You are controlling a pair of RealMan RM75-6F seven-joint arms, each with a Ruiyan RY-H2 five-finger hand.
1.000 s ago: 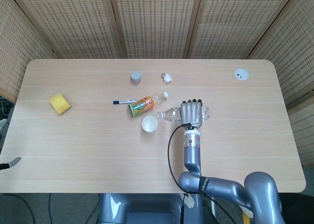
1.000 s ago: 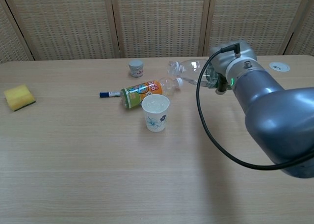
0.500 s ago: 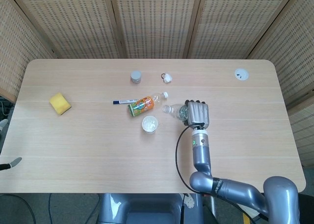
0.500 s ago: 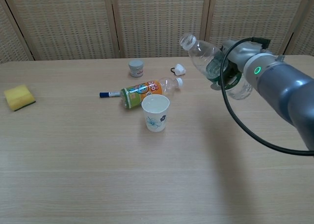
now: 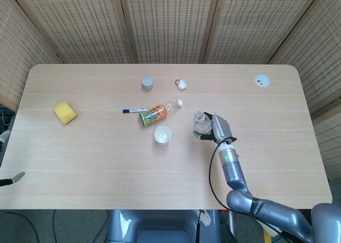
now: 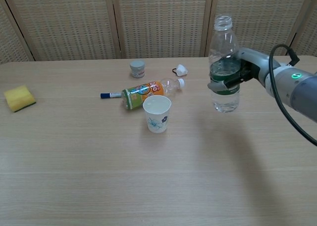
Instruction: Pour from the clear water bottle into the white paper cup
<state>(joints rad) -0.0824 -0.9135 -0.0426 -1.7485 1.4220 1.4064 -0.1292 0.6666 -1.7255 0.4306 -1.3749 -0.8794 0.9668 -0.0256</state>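
My right hand [image 6: 237,75] [image 5: 216,128] grips the clear water bottle [image 6: 223,66] [image 5: 201,124] around its middle. The bottle stands upright, uncapped, lifted just above the table, right of the white paper cup [image 6: 157,113] [image 5: 162,134]. The cup stands upright on the table with its mouth open. My left hand shows at the left edge of the head view.
An orange drink bottle [image 6: 147,92] lies on its side right behind the cup, with a blue marker [image 6: 111,94] to its left. A small grey jar [image 6: 137,68] and a white cap [image 6: 181,70] sit further back. A yellow sponge [image 6: 19,97] lies far left.
My right hand has swung the water bottle from tilted over the cup back to upright and drawn it away to the right.
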